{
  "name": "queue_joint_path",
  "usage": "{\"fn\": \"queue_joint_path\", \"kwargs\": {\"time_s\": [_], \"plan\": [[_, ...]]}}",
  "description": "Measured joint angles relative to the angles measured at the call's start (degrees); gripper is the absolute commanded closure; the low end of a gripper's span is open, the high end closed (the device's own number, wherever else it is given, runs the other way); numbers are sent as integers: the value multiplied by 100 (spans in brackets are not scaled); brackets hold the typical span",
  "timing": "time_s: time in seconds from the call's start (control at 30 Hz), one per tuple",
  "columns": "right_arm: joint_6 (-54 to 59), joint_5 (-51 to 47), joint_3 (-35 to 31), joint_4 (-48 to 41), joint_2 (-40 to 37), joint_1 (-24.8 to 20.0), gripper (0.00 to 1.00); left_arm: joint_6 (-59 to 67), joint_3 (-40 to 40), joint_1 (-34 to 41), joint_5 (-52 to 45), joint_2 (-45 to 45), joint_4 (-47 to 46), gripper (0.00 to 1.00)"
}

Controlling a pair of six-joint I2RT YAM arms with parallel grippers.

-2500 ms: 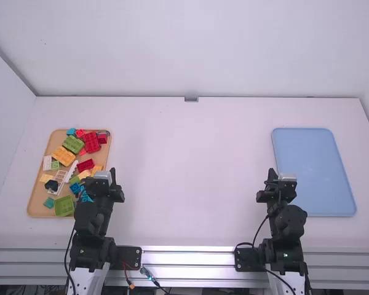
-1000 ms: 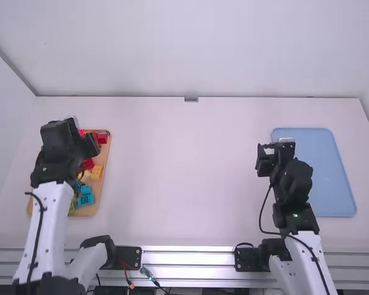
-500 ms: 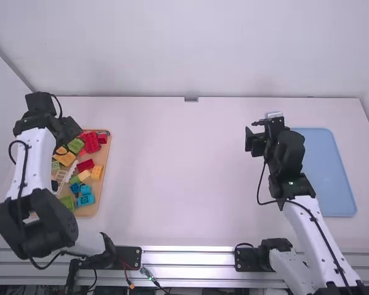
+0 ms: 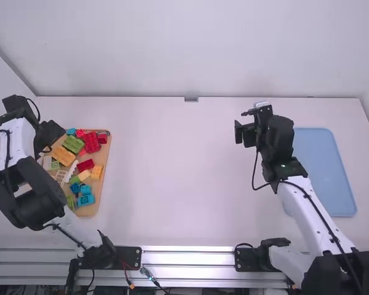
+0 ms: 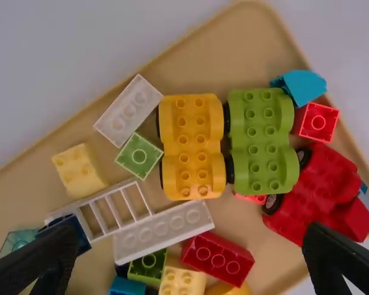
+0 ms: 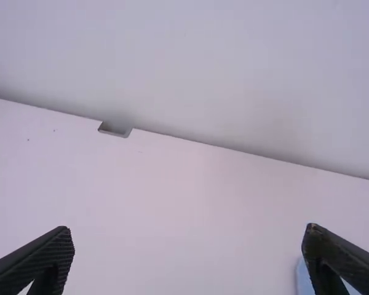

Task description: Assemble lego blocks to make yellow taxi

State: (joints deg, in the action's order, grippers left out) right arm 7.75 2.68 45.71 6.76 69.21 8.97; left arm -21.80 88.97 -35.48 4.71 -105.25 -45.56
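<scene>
yellow wheeled base rests among blocks under left claw

the left gripper (image 4: 49, 133) is held over the far left side of the wooden-coloured tray (image 4: 86, 212). by the left wrist view, its jaws are seen spread wide and empty. below, on the tray, the yellow wheeled base (image 5: 192, 147) is laid just beside the green wheeled base (image 5: 262, 141), and black wheels are revealed along their sides. the red wheeled base (image 5: 313, 190) is set at an angle past the green one. also picked out in that close view are the white ladder piece (image 5: 111, 212), the long white brick (image 5: 163, 232), the dark red brick (image 5: 217, 258) and the pale yellow brick (image 5: 80, 171).

from the high view, the cyan brick (image 4: 85, 200) and the orange brick (image 4: 97, 172) are seen whole, near the tray's side that is turned to the table's middle.

the right gripper (image 4: 245, 131) is held above the white table (image 4: 172, 172), left of the blue tray (image 4: 323, 166). the tray is shown mostly in the high view, while part of it is caught past one finger in the right wrist view. there, the jaws are seen far apart, with nothing held.
</scene>
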Motion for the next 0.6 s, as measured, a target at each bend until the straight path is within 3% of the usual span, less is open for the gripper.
{"fn": "queue_joint_path", "kwargs": {"time_s": [0.43,0.6], "plan": [[31,13,9,13,52,-33,1,131,-800,2,-63,-57,688,4],[15,13,9,0,52,-74,1,153,-1110,2,-66,-57,1078,12]]}}
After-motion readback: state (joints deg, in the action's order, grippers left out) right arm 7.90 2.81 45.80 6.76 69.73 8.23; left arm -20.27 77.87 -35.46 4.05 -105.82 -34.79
